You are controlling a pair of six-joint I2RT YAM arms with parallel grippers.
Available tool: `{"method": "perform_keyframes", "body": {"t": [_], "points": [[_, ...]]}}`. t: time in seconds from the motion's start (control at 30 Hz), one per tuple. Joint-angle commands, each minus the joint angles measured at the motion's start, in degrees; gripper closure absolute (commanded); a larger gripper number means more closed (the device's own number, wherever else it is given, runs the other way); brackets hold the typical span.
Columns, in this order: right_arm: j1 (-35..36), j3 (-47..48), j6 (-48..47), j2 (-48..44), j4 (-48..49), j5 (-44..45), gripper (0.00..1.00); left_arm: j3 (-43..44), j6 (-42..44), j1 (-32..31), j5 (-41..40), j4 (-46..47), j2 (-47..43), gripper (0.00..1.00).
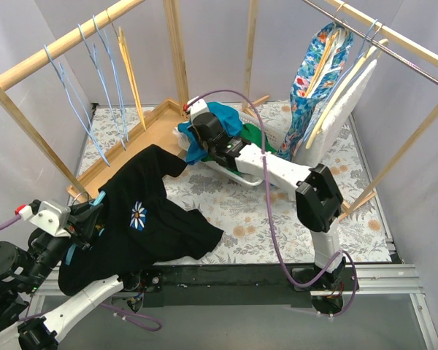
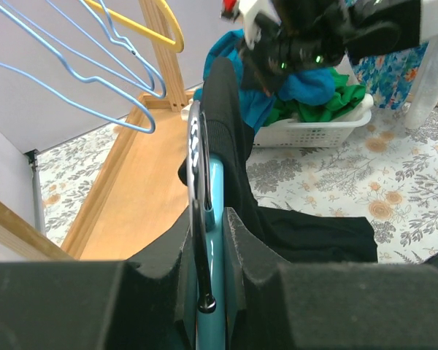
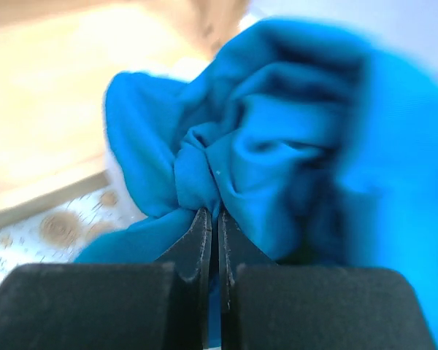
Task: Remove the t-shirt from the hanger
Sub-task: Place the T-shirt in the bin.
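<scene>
**Table [image 1: 277,211], shirt and two claws.** A black t-shirt [image 1: 160,219] sprawls over the left side of the flowered table, its neck end hung on a teal hanger [image 2: 212,211] at the near left corner. Near the far side of the table, a white basket [image 2: 314,133] holds a heap of blue cloth [image 3: 263,146] and something green. The left claw [image 2: 213,230] is pressed in on the hanger's neck, with black fabric bunched just beside its fingers. The right claw [image 3: 212,219] is at the basket, its jaws pressed together on a fold of the blue cloth, not on the shirt.

The step in hand looks like shifting the blue cloth in the basket, and that pinch suits it. To free the shirt afterwards, the right claw would let go of the blue cloth and cross to the black sleeve lying nearest the basket. It would pinch one thick fold there and draw it along the hanger's arm and away. Meanwhile the left claw would keep the hanger steady, so one shoulder slips off before the other. Pulling now would likely shift the blue cloth, not the shirt.

No brand, label or writing can be read. The shirt's only mark is a white flower print [image 1: 137,216].
</scene>
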Motion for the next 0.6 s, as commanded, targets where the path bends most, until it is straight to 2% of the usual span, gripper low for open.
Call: {"method": "perform_keyframes", "body": {"t": [0.0, 0.27, 0.57], "points": [[-3.23, -0.21, -0.98, -7.06, 3.72, 6.95, 0.99, -0.87, -0.21, -0.37, 2.34, 5.32, 1.05, 1.00], [-8.94, -4.69, 0.25, -5.58, 1.52, 4.05, 0.99, -3.77, 0.31, -0.37, 5.24, 8.92, 2.45, 1.00], [-9.03, -16.28, 6.31, -2.06, 2.31, -6.48, 0.99, -6.23, 1.81, -0.37, 9.81, 14.11, 5.53, 1.00]]}}
